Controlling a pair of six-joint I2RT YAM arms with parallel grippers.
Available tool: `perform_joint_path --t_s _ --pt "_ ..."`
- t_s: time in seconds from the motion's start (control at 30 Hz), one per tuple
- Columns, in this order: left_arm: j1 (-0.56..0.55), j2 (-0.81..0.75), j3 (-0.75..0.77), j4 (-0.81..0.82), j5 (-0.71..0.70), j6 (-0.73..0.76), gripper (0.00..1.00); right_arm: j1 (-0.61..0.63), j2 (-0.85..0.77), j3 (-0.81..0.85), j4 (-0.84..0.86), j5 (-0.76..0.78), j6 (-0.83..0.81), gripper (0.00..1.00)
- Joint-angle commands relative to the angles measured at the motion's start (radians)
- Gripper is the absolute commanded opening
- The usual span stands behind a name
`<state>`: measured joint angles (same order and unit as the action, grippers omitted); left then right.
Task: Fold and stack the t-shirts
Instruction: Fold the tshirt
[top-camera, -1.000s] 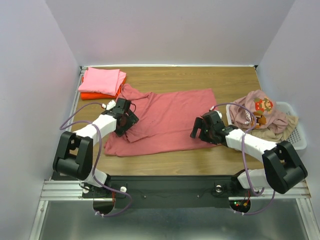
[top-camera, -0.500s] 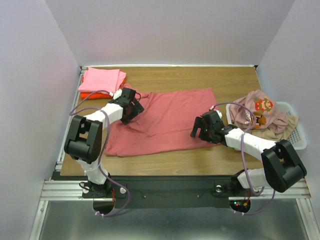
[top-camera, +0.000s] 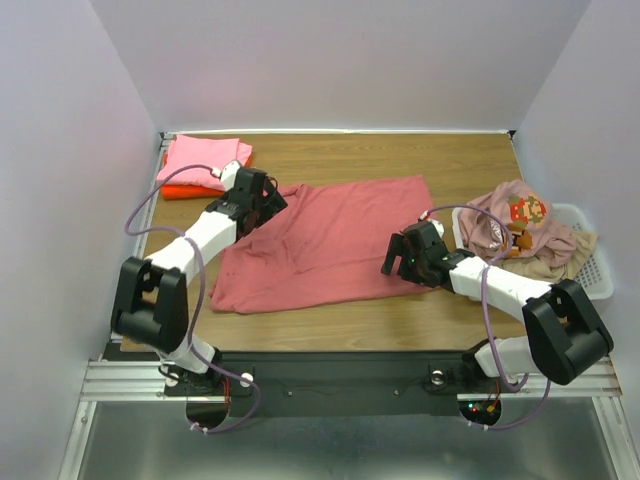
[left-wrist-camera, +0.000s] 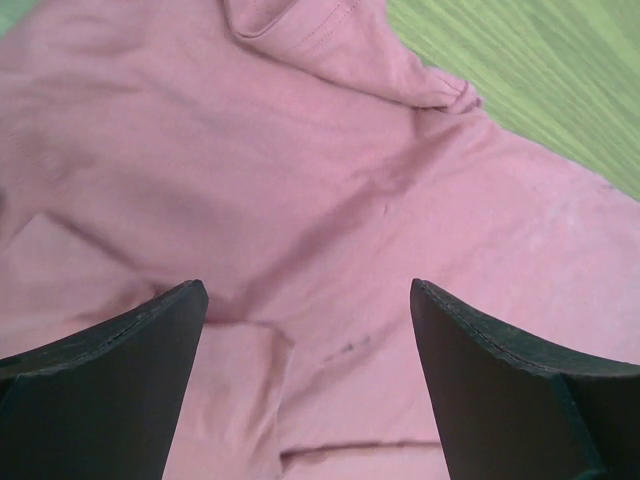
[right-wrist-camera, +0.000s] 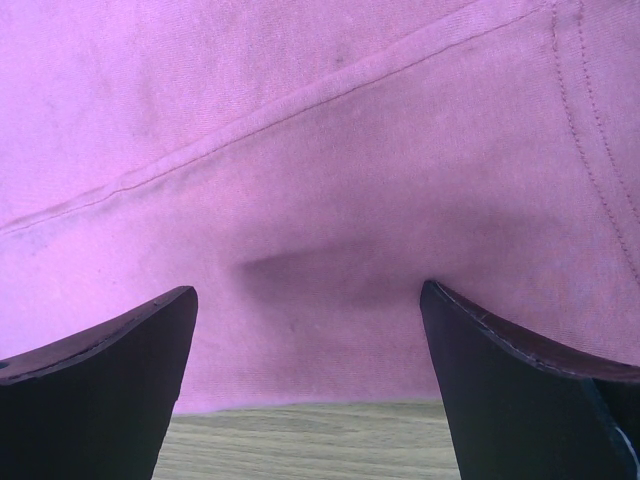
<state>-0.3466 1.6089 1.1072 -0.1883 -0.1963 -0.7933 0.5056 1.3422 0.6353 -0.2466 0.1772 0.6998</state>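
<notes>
A dusty rose-red t-shirt (top-camera: 335, 240) lies spread across the middle of the wooden table. My left gripper (top-camera: 268, 203) is open over its far left part, near the sleeve, and holds nothing. In the left wrist view the shirt (left-wrist-camera: 330, 190) fills the frame under the gripper (left-wrist-camera: 305, 292). My right gripper (top-camera: 392, 262) is open at the shirt's near right edge. The right wrist view shows its gripper (right-wrist-camera: 307, 292) straddling the hem (right-wrist-camera: 330, 200) with bare wood below. A folded light pink shirt (top-camera: 205, 158) lies on a folded orange one (top-camera: 183, 191) at the back left.
A white mesh basket (top-camera: 598, 268) stands at the right edge, holding a pale pink printed shirt (top-camera: 515, 218) over a beige one (top-camera: 550, 265). Purple cables loop off both arms. Walls close in the table on three sides.
My left gripper has moved from the shirt's near left part towards the far left, by the sleeve. The shirt's left side now lies flatter. The right arm has not moved.
</notes>
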Motion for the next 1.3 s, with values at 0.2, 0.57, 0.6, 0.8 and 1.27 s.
perform_joint_path --t_s 0.2,0.57,0.6,0.8,1.27 --pt "-0.061 -0.325 -0.297 -0.039 -0.028 -0.056 0.97 0.001 -0.034 0.032 -0.043 0.018 -0.049 1.00" --pt "-0.092 -0.280 -0.524 -0.025 0.014 -0.158 0.98 0.001 -0.005 0.015 -0.040 0.036 -0.043 1.00" --pt "-0.092 -0.277 -0.529 -0.036 0.008 -0.162 0.98 0.001 -0.008 0.007 -0.040 0.035 -0.037 1.00" --pt "-0.104 -0.335 -0.546 -0.128 -0.034 -0.205 0.98 0.002 -0.055 -0.110 -0.054 -0.062 0.027 1.00" --pt "-0.123 -0.501 -0.627 -0.289 0.015 -0.280 0.99 0.019 -0.385 -0.263 -0.342 -0.173 0.219 0.98"
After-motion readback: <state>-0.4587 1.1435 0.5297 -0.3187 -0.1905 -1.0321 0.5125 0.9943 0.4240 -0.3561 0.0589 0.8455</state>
